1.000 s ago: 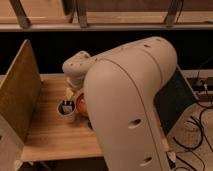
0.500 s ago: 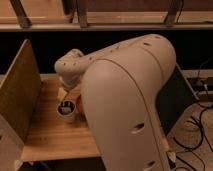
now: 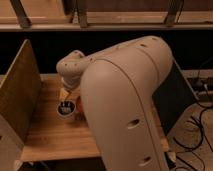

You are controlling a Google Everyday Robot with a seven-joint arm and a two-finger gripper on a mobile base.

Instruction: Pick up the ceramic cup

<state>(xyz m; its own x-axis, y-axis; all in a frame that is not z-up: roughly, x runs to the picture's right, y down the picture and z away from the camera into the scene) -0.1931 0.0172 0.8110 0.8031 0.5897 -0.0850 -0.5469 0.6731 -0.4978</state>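
Observation:
The ceramic cup is small and white-grey with a dark inside showing pale marks. It stands on the wooden table, left of centre. My big white arm fills the middle of the view, and its wrist hangs right above the cup. The gripper reaches down from the wrist to the cup's rim and is mostly hidden by the arm. A sliver of the orange bowl shows just right of the cup, behind the arm.
A wooden side panel stands upright along the table's left edge. A dark panel leans at the right. Cables lie on the floor at the right. A wooden rail runs along the back.
My arm and wrist have shifted slightly left over the cup. The arm now covers more of the orange bowl.

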